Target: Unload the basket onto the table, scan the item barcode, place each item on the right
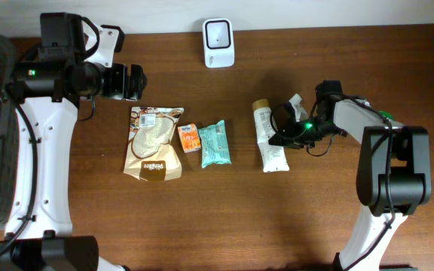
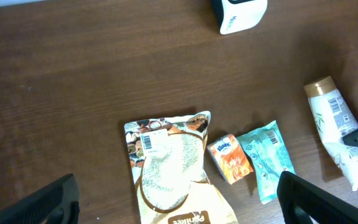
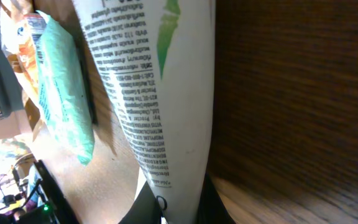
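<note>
We judge the task to be at its start. The right tool [image 1: 283,134] is clenched on the tube [image 1: 268,137]: in the right wrist view the white body narrows down between the two dark fingers at the bottom edge. The tube lies on the table [image 1: 330,218], gold cap pointing toward the far side. It is well apart from the barcode scanner [image 1: 218,42], which stands near the table's far edge. Nothing has been brought to the scanner yet, so lifting the tube, carrying it across and turning its barcode to the scanner all remain to be done.

The left tool [image 1: 136,82] is released, its fingers wide apart and holding nothing. It hovers above the top of the snack bag [image 1: 155,143]. A Kleenex tissue pack [image 1: 190,138] and a teal packet [image 1: 215,143] lie between the bag and the tube.

Some things we cannot settle:
- The right fingertips are dark and cut off by the frame, so we cannot tell how deep the grip sits.
- From overhead, the arm covers the point of contact.
- The left wrist view shows the scanner only in part.
</note>
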Available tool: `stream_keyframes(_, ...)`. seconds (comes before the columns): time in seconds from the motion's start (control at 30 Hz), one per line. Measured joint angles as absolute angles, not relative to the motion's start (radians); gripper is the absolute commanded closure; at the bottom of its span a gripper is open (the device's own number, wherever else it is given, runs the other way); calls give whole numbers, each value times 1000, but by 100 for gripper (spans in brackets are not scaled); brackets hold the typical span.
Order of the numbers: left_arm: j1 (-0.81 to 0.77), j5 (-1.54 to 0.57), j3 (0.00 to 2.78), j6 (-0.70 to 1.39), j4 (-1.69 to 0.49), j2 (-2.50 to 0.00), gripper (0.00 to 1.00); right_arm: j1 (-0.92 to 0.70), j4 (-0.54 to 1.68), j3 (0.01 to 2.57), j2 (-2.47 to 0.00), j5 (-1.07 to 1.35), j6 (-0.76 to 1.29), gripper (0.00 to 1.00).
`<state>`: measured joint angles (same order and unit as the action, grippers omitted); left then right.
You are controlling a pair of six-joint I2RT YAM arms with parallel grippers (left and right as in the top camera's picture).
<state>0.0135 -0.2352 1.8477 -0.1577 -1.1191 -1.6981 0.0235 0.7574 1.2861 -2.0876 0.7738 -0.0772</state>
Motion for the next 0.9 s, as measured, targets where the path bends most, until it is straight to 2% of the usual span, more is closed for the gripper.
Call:
stream_keyframes(0.3, 14, -236, 1848, -158, -1119, -1698, 1, 18, 788, 1267, -2034, 800, -97, 96)
stream_keyframes(0.67, 14, -235, 1848, -158, -1119, -1698, 1, 15, 914, 1253, -1512, 843, -108, 96)
stream_keyframes(0.9, 14, -235, 1848, -158, -1119, -1698, 1, 15, 914, 1253, -1381, 1015, -104, 96)
